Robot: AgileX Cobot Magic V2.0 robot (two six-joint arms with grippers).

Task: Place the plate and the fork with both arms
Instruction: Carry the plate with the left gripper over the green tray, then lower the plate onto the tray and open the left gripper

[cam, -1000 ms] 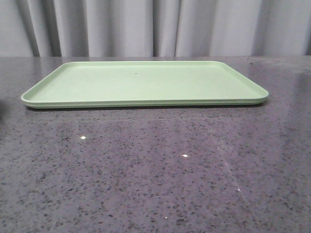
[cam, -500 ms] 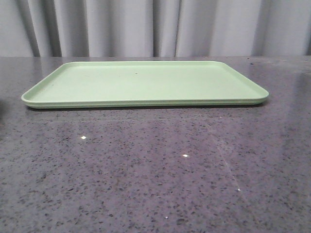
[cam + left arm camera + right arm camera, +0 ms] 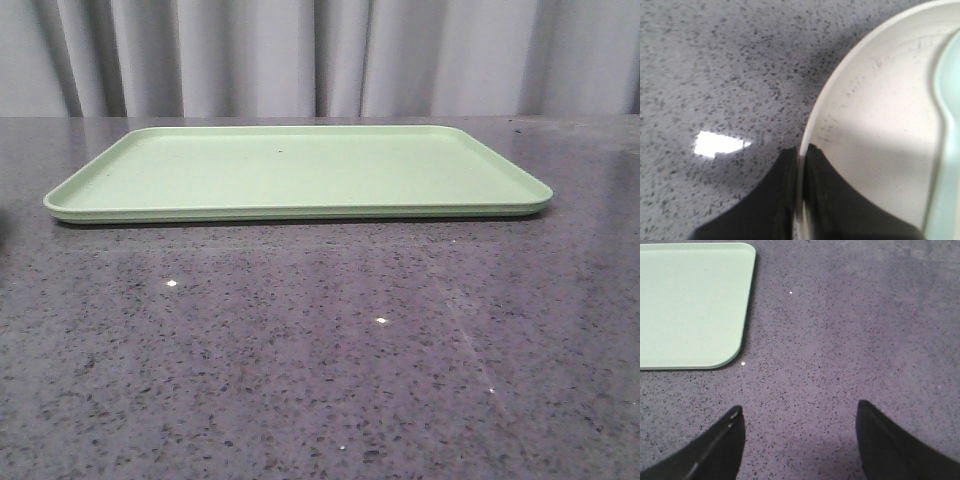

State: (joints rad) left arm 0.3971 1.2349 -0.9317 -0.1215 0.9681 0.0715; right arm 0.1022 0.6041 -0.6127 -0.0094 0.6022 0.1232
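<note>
In the left wrist view my left gripper [image 3: 801, 152] is shut on the rim of the plate [image 3: 880, 120], one finger outside the rim and one inside. The plate's inside looks pale cream-pink, and a pale blue spoon [image 3: 947, 100] lies in it. In the right wrist view my right gripper [image 3: 799, 410] is open and empty over bare speckled table, beside a corner of the light-green tray [image 3: 690, 305]. The fork is out of view. Neither arm shows in the front view.
The flat light-green tray [image 3: 300, 170] lies empty across the far middle of the dark speckled table [image 3: 320, 350]. Grey curtains hang behind it.
</note>
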